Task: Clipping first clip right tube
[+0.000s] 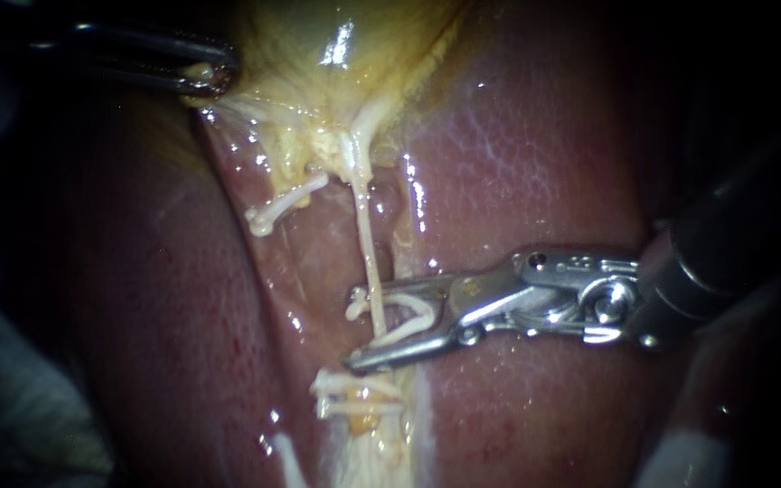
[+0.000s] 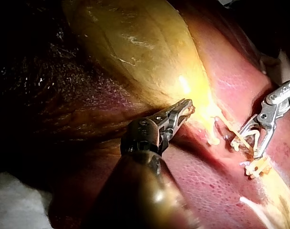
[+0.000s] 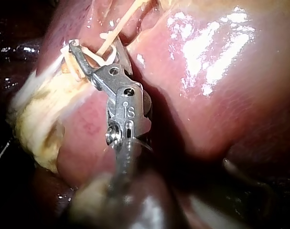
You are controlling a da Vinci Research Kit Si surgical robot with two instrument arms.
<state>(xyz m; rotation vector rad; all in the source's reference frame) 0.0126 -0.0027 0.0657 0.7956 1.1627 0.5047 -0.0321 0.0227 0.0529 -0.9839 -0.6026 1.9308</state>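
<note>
The right tube [image 1: 368, 239] is a thin pale strand running down from the yellow gallbladder [image 1: 336, 54] over the liver [image 1: 535, 163]. My right instrument [image 1: 359, 327] comes in from the right. Its jaws stand open astride this tube, with a white clip [image 1: 413, 312] lying along their inner faces. The right wrist view shows the same jaws [image 3: 94, 52] around the strand [image 3: 118, 28]. My left instrument [image 1: 210, 77] is at the upper left, shut on the gallbladder's edge. In the left wrist view its jaws [image 2: 187, 109] pinch that yellow wall [image 2: 135, 47].
A short left tube [image 1: 286, 203] with a whitish end lies left of the strand. Pale white bars [image 1: 354, 393] cross the fatty tissue just below the right jaws. White cloth [image 2: 16, 205] lies beside the liver.
</note>
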